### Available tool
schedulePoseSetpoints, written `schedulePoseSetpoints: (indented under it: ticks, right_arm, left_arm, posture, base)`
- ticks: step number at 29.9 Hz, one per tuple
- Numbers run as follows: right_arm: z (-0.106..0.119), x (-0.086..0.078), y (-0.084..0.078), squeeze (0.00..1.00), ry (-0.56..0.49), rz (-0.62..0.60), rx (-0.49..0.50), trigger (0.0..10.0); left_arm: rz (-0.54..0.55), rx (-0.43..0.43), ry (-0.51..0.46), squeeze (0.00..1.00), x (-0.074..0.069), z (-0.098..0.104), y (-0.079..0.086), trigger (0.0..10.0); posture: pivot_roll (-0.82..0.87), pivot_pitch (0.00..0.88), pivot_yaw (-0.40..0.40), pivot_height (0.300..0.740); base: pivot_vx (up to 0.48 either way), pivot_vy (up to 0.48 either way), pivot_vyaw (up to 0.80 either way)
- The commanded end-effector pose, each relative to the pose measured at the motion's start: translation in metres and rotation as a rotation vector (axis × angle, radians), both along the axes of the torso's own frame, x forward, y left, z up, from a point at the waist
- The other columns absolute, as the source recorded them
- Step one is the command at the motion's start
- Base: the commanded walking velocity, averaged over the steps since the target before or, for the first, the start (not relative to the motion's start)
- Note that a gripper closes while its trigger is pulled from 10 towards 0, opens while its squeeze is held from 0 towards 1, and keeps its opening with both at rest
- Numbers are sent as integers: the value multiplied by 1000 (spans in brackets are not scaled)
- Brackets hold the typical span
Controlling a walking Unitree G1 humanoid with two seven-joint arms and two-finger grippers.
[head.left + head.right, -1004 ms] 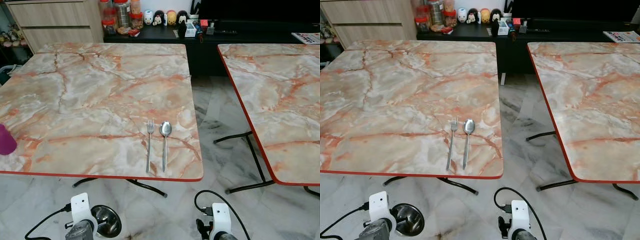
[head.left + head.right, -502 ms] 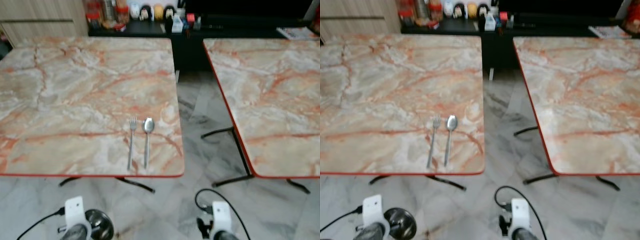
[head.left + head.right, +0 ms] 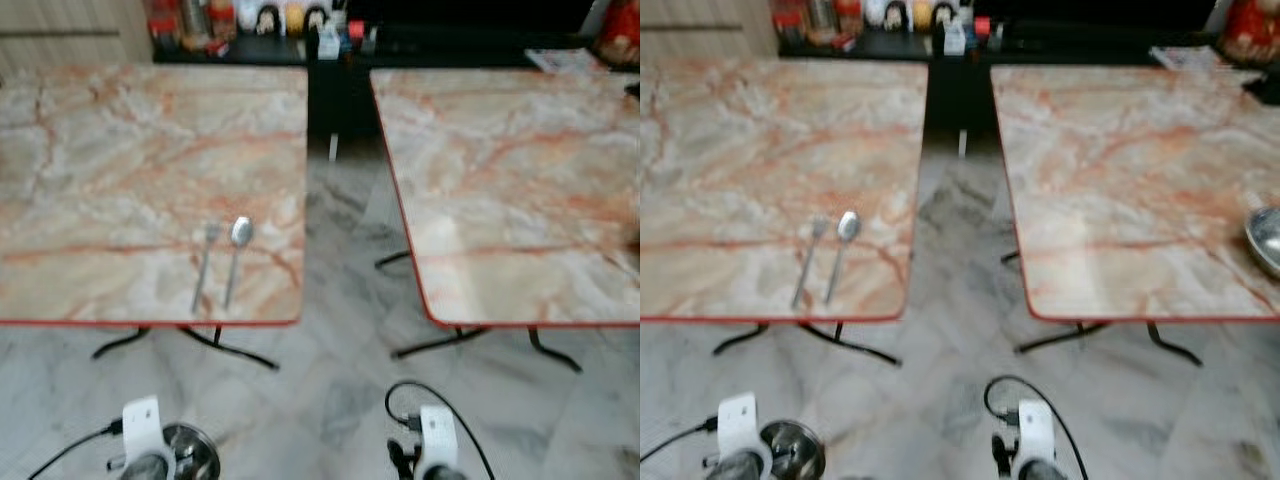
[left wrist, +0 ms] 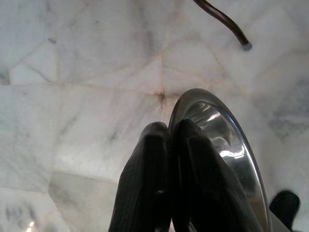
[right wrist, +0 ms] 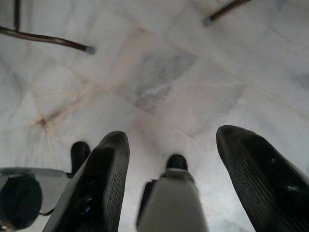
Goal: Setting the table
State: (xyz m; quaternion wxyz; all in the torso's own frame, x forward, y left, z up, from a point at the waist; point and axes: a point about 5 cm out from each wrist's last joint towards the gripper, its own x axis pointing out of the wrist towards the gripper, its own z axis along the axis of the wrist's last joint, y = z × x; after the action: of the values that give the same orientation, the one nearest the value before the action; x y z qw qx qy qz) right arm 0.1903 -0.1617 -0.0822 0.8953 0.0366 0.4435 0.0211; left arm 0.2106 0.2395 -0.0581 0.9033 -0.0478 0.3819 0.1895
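My left gripper [image 4: 169,133] hangs low above the floor, shut on the rim of a steel bowl [image 4: 227,145]; the bowl [image 3: 190,455] also shows at the bottom of the head view. My right gripper [image 5: 176,135] hangs beside it, open, with nothing between its fingers. A fork [image 3: 204,268] and a spoon [image 3: 235,255] lie side by side near the front right corner of the left marble table [image 3: 120,150]. On the right marble table [image 3: 1120,170], another steel bowl [image 3: 1265,238] sits at the far right edge of the view.
A gap of marble floor [image 3: 345,300] runs between the two tables, whose black legs [image 3: 230,350] splay out below. Behind them, a dark sideboard [image 3: 330,40] carries jars and small figures. A red object [image 3: 1248,20] stands at the back right.
The whole view has swung right: the left table slid left and more of the right table and its bowl came in. The left gripper still holds the steel bowl.
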Motion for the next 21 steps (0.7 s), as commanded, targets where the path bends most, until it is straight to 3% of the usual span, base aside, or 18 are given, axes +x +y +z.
schedulePoseSetpoints:
  ticks: [1,6,10,21]
  right_arm:
    - [-1,-3,-5,0,12,-15,-11,10000]
    - [1,0,-7,0,-8,-3,-35,10000]
    - [0,-1,-8,0,-3,-7,-32,10000]
    - [1,1,-10,0,-8,4,-49,10000]
  left_arm:
    - [-2,1,13,0,-3,-2,0,10000]
    - [-14,3,15,0,-3,-2,0,10000]
    - [-32,4,19,0,-2,-2,-3,10000]
    - [-56,5,29,0,-4,-4,-6,10000]
  posture:
    - [48,132,-8,740]
    - [44,125,-6,740]
    - [42,113,-8,740]
    - [38,77,-12,740]
  base:
    - [0,-386,0]
    - [0,-373,0]
    - [0,-352,475]
    - [0,-354,0]
